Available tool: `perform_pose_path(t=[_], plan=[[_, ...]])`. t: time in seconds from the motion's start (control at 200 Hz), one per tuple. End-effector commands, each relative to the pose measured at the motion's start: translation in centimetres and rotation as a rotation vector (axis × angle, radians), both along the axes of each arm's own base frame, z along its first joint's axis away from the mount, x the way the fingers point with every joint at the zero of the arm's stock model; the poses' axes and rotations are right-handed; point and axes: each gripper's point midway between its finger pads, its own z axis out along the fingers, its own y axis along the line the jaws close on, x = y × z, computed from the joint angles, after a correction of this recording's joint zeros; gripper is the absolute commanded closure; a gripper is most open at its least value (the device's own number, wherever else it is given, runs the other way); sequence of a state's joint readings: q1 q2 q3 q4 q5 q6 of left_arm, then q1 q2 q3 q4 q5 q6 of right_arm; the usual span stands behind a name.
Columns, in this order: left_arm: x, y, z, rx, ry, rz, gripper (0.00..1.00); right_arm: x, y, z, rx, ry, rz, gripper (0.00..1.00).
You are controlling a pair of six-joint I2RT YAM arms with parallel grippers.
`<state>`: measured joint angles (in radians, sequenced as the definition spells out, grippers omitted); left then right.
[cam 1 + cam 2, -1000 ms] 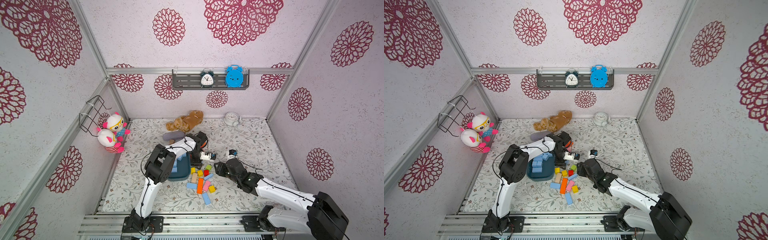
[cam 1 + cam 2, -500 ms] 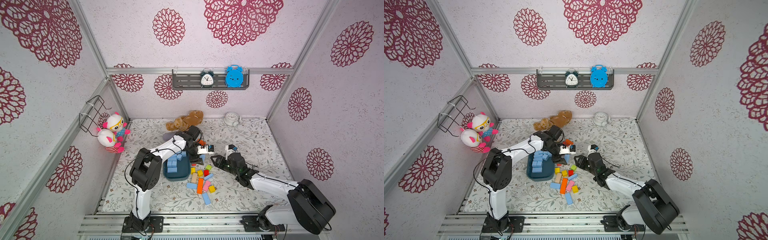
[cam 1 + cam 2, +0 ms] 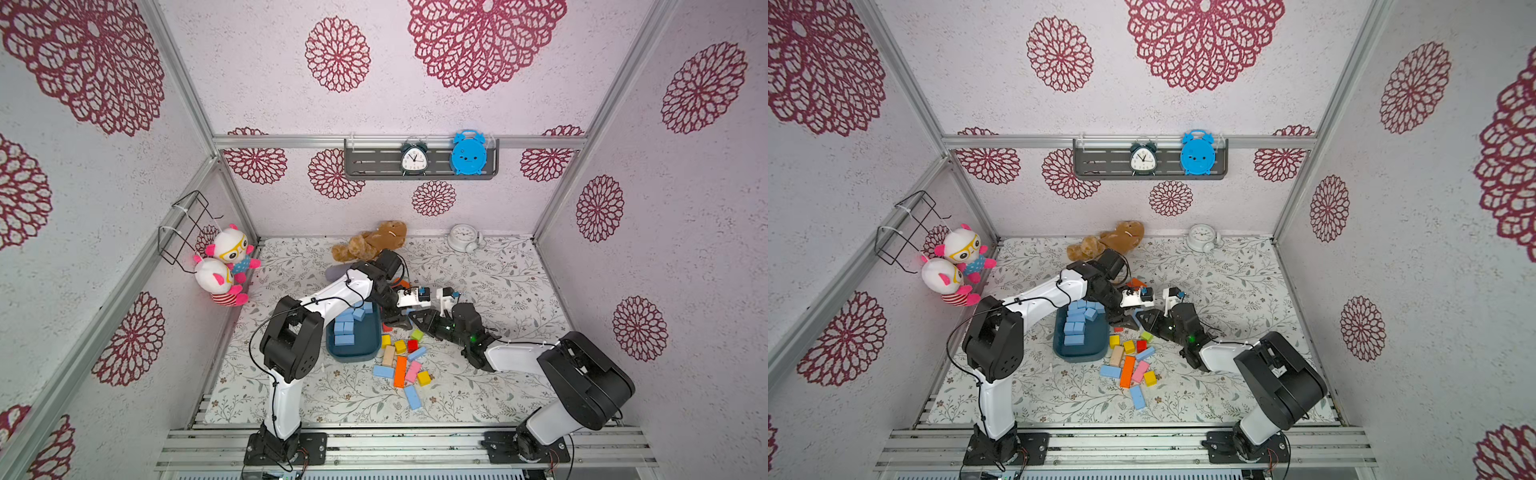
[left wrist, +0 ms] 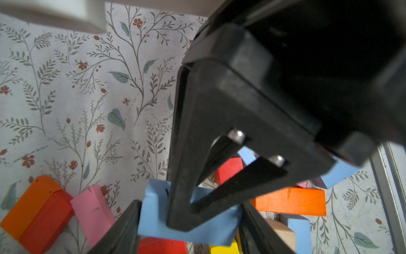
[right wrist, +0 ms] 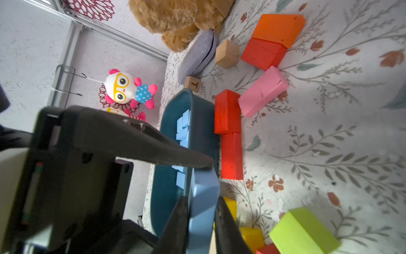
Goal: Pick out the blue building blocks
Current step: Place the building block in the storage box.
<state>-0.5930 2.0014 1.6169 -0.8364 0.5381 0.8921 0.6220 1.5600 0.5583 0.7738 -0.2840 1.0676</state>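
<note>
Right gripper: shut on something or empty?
Shut on a blue block: in the right wrist view the right gripper has both fingers pressed against its sides.

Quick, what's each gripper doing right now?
Left gripper: closed on a blue block.
Right gripper: closed on the same blue block.

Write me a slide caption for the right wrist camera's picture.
Right gripper clamps a light-blue rectangular block near the dark teal oblong tray holding more light-blue blocks.

White arm links (image 3: 332, 297) with black joints (image 3: 291, 345), thin black cables (image 3: 254, 345), and black triangular fingers (image 4: 219, 105) bearing silver screws (image 4: 236, 134).
</note>
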Motion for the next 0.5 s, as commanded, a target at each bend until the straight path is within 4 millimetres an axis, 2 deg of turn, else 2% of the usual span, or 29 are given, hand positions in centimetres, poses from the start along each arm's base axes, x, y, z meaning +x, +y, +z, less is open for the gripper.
perform_pose_path(t=[0.0, 0.07, 0.18, 0.2, 0.21, 0.22, 0.305, 0.395, 0.495], plan=[[0.2, -0.9, 2.1, -0.052, 0.014, 0.015, 0.27, 0.5, 0.0, 2.7, 0.036, -0.094, -0.006, 0.86], [0.4, -0.9, 2.7, -0.054, 0.044, 0.065, 0.18, 0.6, -1.0, 3.1, 0.031, -0.114, -0.056, 0.92], [1.3, -0.7, 4.4, -0.087, 0.104, 0.193, 0.14, 0.5, -2.4, 4.0, 0.011, -0.152, -0.136, 0.92], [1.6, -0.7, 4.4, -0.091, 0.131, 0.241, 0.14, 0.6, -2.7, 4.2, 0.006, -0.161, -0.155, 0.92], [1.7, -0.6, 5.7, -0.114, 0.116, 0.259, 0.14, 0.6, -2.7, 4.3, 0.003, -0.164, -0.163, 0.92], [1.8, -0.5, 6.2, -0.123, 0.120, 0.279, 0.14, 0.6, -2.8, 4.4, 0.001, -0.168, -0.172, 0.91], [3.1, 0.0, 7.6, -0.161, 0.170, 0.443, 0.14, 0.5, -3.7, 5.3, -0.006, -0.199, -0.251, 0.90], [3.8, 0.4, 8.1, -0.192, 0.228, 0.584, 0.15, 0.5, -4.3, 6.2, -0.006, -0.229, -0.319, 0.89], [3.3, 0.1, 8.3, -0.228, 0.325, 0.666, 0.19, 0.6, -4.5, 6.8, -0.008, -0.249, -0.362, 0.88]])
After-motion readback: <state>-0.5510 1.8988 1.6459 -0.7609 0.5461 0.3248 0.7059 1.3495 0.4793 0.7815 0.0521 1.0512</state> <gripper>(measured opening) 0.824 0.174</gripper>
